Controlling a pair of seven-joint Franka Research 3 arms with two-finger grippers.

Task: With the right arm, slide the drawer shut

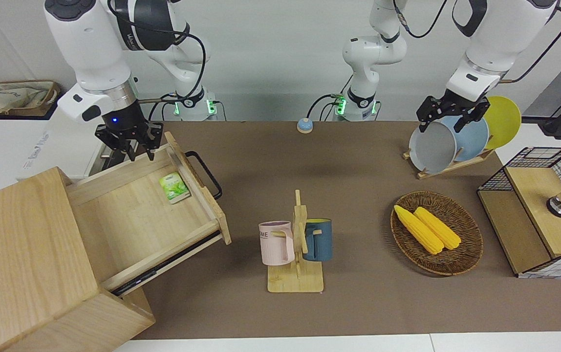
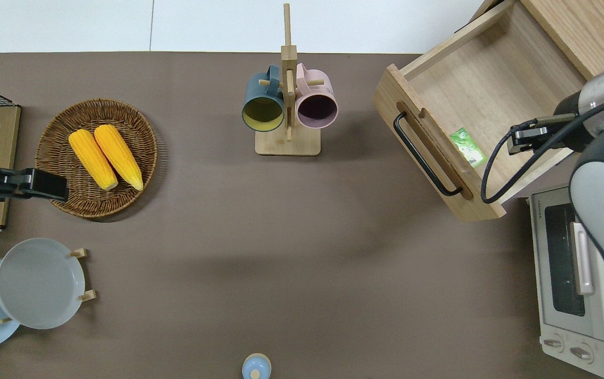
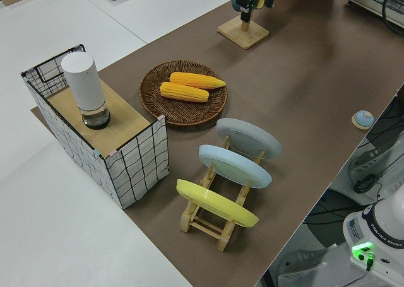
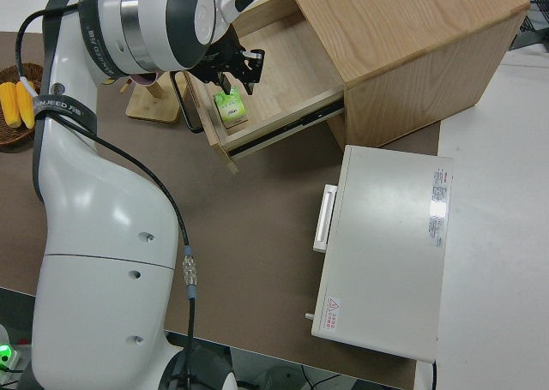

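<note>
Standing pulled well out of its pale wooden cabinet (image 1: 26, 254) at the right arm's end of the tabletop (image 1: 358, 161), the drawer (image 1: 134, 220) is showing its black loop handle (image 1: 205, 172) and one green packet (image 1: 174, 187) lying inside near the front panel. The right gripper (image 1: 133, 142) is hanging over the drawer's edge nearest the robots, its fingers (image 1: 151, 144) spread narrowly and holding nothing. The overhead, front and right side views are showing those fingers; only the overhead and right side views are showing the white toaster oven (image 2: 575, 279) beside the drawer, nearer the robots. Two mugs (image 1: 276, 243) are hanging on a wooden rack (image 1: 296, 278), two corn cobs (image 1: 427, 228) are lying in one wicker basket (image 1: 461, 259), and three plates (image 3: 235, 167) are standing in a holder. The left arm is parked, its gripper (image 1: 449, 115) open.
</note>
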